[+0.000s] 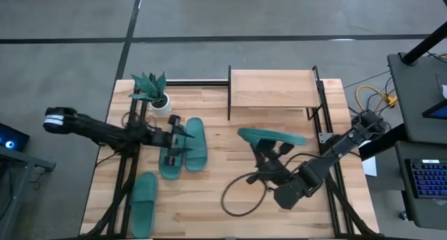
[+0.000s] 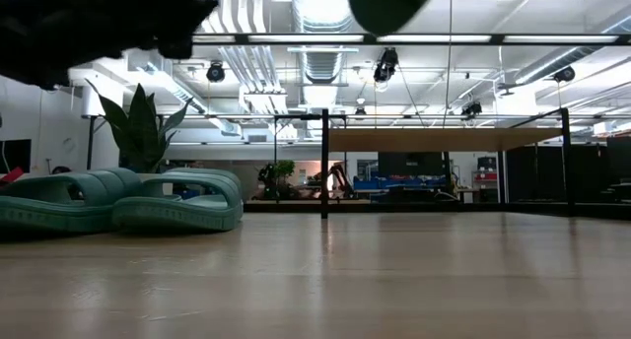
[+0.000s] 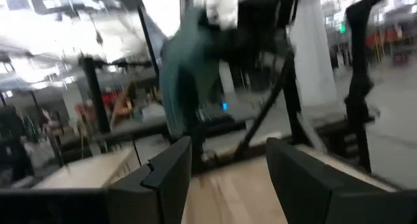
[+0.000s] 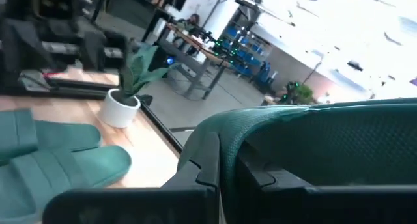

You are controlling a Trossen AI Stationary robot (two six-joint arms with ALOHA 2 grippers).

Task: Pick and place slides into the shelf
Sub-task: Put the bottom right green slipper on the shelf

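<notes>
From above, you had the right gripper (image 1: 269, 155) clamped tight on one teal slide (image 1: 272, 136), carried tilted above the tabletop (image 1: 230, 198) just in front of the shelf (image 1: 271, 88), whose light-wood top sat at the far edge of the table. Your left gripper (image 1: 183, 139) hung over a pair of slides (image 1: 184, 148) lying side by side near the potted plant (image 1: 154, 92), fingers parted and nothing in them, and a fourth slide (image 1: 144, 202) lay alone near the front left corner. A loop of black cable (image 1: 241, 198) hung in the air beside the right arm. Down at table height, you saw the pair of slides (image 2: 123, 201) resting flat at the left, the shelf (image 2: 444, 142) standing beyond with its black post in the middle distance, and the rounded end of the carried slide (image 2: 389, 4) hanging dark at the top edge. Through the left wrist camera, your two dark fingers (image 3: 169, 175) stood well apart with bare wood between them, and the right arm with its teal slide (image 3: 186, 74) showed blurred ahead. Through the right wrist camera, the gripped slide (image 4: 326, 146) filled the view, pinched at its edge by the dark fingers (image 4: 208, 162), with the resting pair (image 4: 58, 162) and the white plant pot (image 4: 122, 110) beyond.
</notes>
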